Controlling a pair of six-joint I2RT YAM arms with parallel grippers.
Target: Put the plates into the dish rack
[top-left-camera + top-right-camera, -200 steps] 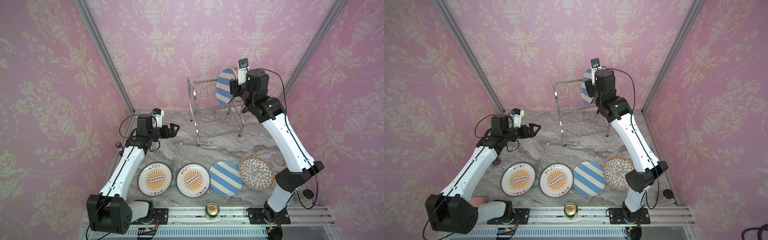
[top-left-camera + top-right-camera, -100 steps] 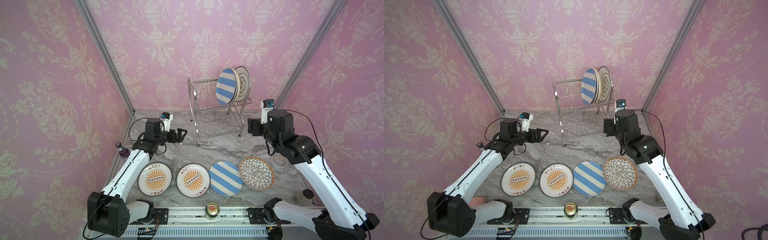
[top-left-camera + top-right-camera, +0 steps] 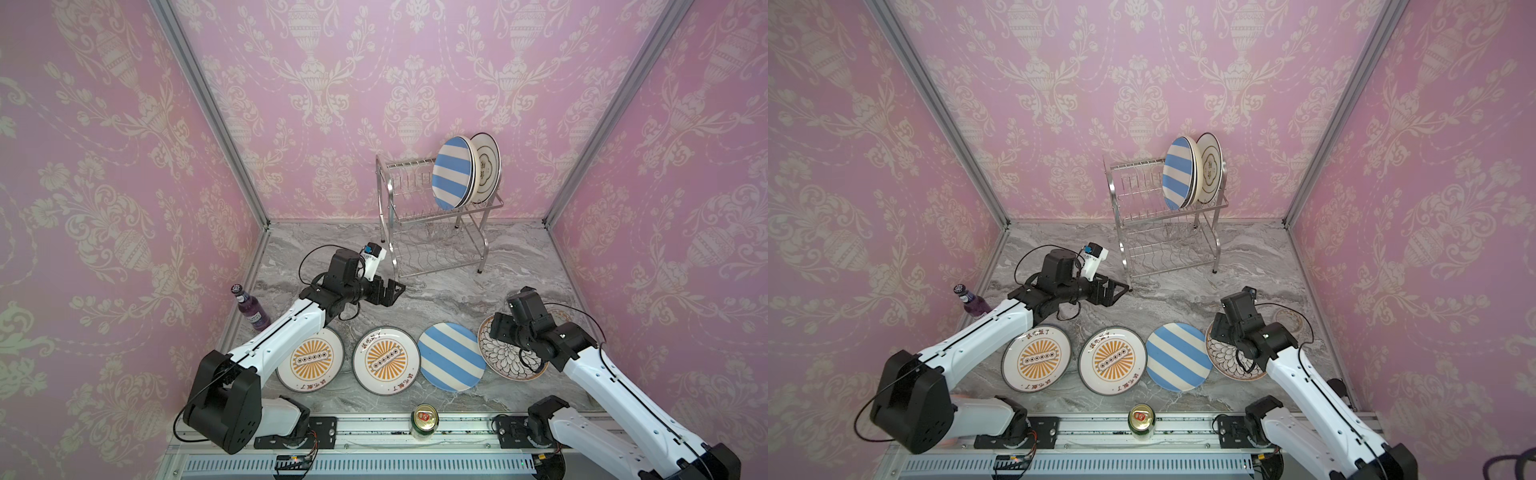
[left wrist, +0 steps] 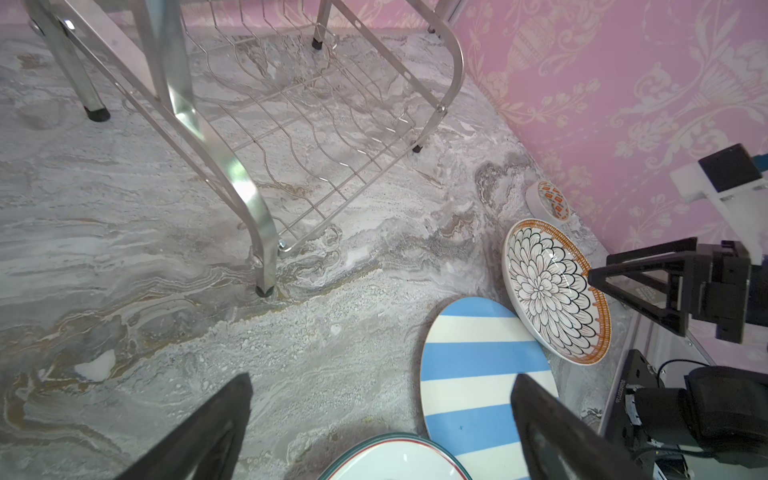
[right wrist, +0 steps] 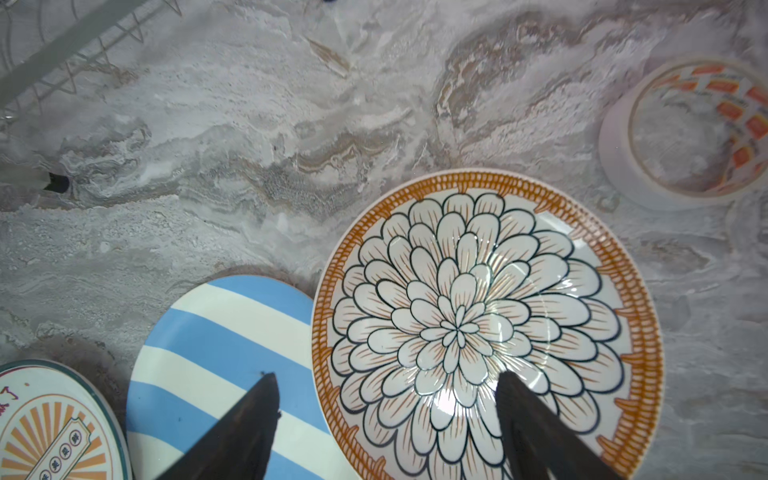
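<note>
Right gripper (image 5: pixel 386 376) hangs spread, empty, over the floral plate (image 5: pixel 478 328) lying flat on the tabletop (image 5: pixel 249 124), five o'clock of the dish rack (image 3: pixel 432 253). It looks glazed, stiff, breakable: pinch the rim. Left gripper (image 4: pixel 380 382) spread, empty.

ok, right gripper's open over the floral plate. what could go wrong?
One finger of the right gripper hangs over the flat blue-and-white striped plate, which abuts the black-floral orange-rimmed plate: closing may catch both.
The upright plates crowd one end of the steel wire dish rack: another insertion could knock them.

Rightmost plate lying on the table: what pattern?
Floral plate: black-outlined white petals, orange hatched rim. Best in right wrist view.
</note>
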